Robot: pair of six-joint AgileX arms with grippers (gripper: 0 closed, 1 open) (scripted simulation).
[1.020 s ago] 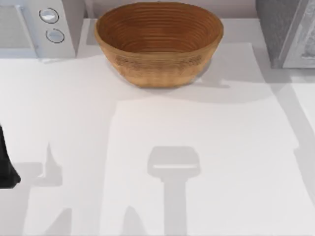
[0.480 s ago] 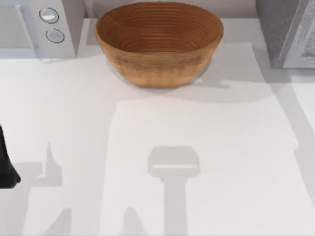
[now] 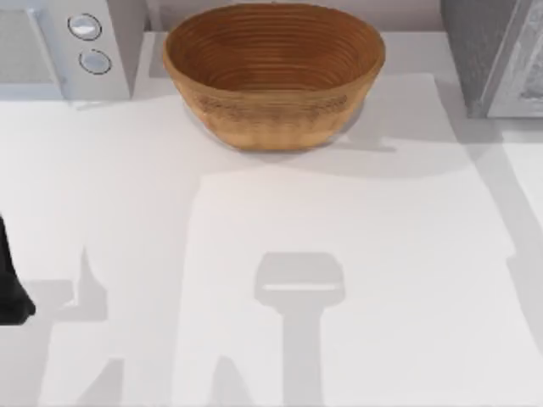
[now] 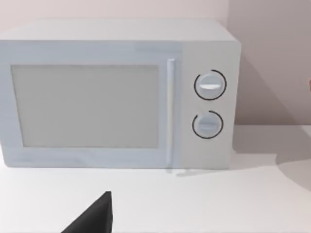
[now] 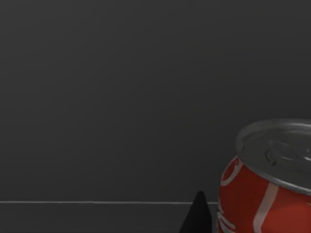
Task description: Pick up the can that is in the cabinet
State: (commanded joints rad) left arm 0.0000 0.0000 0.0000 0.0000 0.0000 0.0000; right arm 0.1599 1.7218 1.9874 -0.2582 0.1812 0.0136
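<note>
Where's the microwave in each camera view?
Top view: microwave at the far left corner of the table, cut by the frame.
Left wrist view: microwave seen front on, door shut.
Right wrist view: a red can before a dark wall instead.
Shared landmark: its two dials.

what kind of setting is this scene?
Likely a simulated kitchen counter: a white microwave with two dials, a large woven bowl at the back of the white table, and a red and white can upright inside a dark compartment, probably the cabinet.
</note>
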